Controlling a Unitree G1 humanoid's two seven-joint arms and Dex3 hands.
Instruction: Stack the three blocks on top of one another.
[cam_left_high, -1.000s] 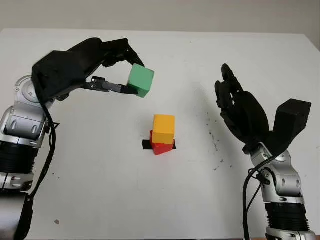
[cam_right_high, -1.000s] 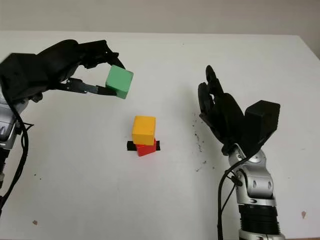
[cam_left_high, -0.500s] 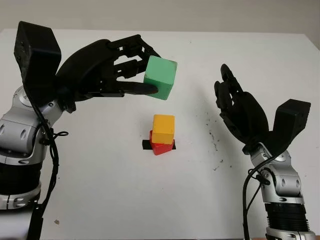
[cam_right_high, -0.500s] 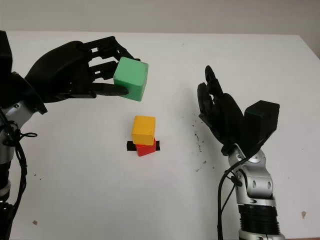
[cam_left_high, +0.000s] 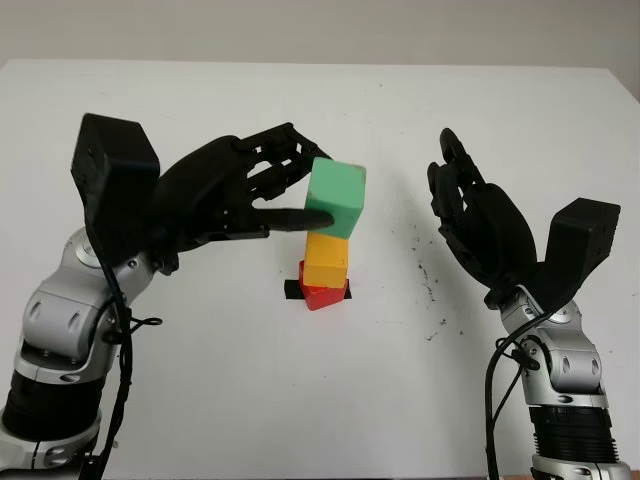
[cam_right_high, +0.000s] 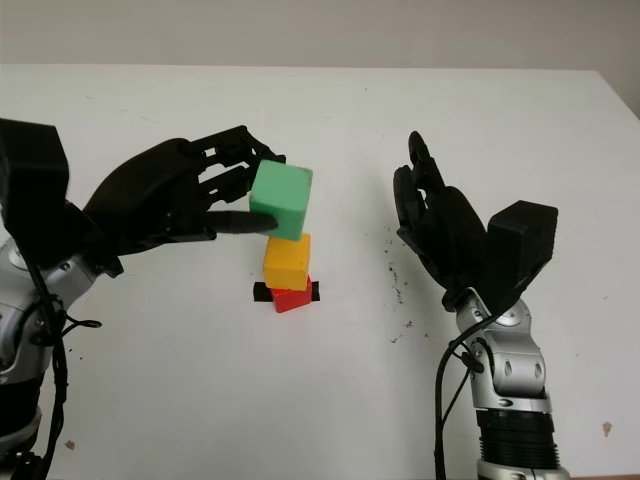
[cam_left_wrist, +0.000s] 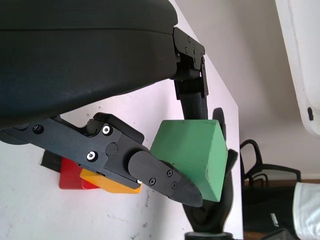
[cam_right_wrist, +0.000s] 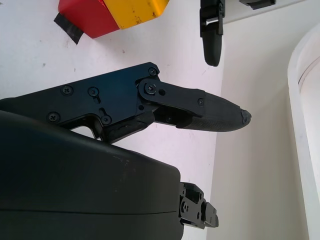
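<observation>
The white table (cam_left_high: 200, 400) carries the stack near its middle, the landmark here. The left hand (cam_left_high: 240, 195) reaches in from the stack's left side and pinches the green block (cam_left_high: 335, 198) between thumb and fingers, holding it right above the yellow block (cam_left_high: 327, 259); whether the two blocks touch is hard to tell. The right hand (cam_left_high: 480, 225) is open, raised well to the right of the stack, palm toward it. The yellow block sits on the red block (cam_left_high: 322, 294), hiding most of it. Under the red block lies a strip of black tape (cam_left_high: 292, 289), largely covered by the stack.
</observation>
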